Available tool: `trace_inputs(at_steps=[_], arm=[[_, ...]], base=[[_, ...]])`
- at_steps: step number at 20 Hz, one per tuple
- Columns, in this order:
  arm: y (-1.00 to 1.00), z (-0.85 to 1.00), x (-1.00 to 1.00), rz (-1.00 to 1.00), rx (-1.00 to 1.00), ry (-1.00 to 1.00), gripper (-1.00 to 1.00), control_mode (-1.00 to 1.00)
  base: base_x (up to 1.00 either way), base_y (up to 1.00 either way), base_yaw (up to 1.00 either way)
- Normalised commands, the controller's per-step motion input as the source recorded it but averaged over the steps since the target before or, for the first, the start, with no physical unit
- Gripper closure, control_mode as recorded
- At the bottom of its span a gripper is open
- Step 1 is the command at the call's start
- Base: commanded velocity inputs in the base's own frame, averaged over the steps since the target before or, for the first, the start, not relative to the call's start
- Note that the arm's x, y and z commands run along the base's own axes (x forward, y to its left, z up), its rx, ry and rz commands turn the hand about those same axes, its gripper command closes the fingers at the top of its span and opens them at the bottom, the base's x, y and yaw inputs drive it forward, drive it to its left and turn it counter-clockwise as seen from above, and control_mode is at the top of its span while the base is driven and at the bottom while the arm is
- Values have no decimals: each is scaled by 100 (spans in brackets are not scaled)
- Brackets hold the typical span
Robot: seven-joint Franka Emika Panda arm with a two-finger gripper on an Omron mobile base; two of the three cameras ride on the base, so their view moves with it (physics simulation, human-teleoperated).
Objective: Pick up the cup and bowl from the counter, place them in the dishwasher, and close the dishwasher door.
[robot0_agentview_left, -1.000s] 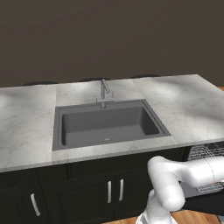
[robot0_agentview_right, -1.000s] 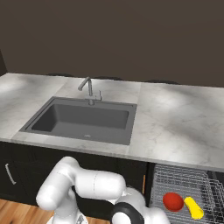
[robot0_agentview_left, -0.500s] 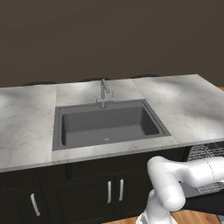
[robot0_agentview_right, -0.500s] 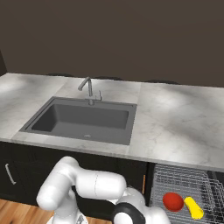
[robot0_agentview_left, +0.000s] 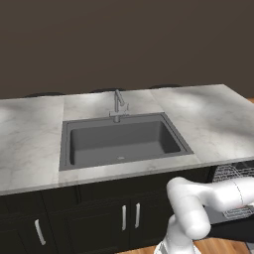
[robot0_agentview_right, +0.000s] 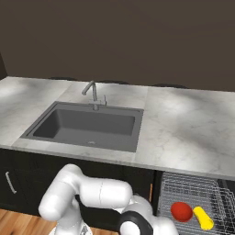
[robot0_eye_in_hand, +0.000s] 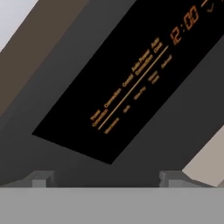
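Fingertips [robot0_eye_in_hand: 41, 178] of your gripper [robot0_eye_in_hand: 107, 178] stand wide apart and empty right against the dishwasher door [robot0_eye_in_hand: 87, 144] and its black display strip [robot0_eye_in_hand: 127, 78], while the bowl [robot0_agentview_right: 181, 211] and cup [robot0_agentview_right: 203, 217] lie side by side in the pulled-out rack [robot0_agentview_right: 188, 193].

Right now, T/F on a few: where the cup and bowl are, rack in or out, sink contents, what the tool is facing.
1. The bowl and the cup lie in the dishwasher's wire rack. True.
2. The cup sits on the counter beside the tap. False: it lies in the rack beside the bowl.
3. The rack is pulled out from under the counter. True.
4. The bowl is in the sink. False: the sink holds no dishes; the bowl is in the rack.
5. The hand view faces a black control panel with orange lettering. True.
6. The tool grips the cup. False: nothing sits between its fingertips.
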Motion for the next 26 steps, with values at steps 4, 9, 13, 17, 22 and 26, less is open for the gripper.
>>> trace_inputs(at_steps=[4, 9, 13, 17, 22, 26], arm=[[0, 0, 90, -11, 0, -5, -100, -100], [0, 0, 99, -8, 0, -3, -100, -100], [-1, 0, 100, -5, 0, 0, -100, -100], [-8, 0, 100, -2, 0, 0, -100, -100], [-23, -1, 99, 0, 0, 0, -100, -100], [-36, 0, 100, 0, 0, 0, -100, -100]], base=[[0, 0, 0], [0, 0, 0], [0, 0, 0], [0, 0, 0], [0, 0, 0], [0, 0, 0]])
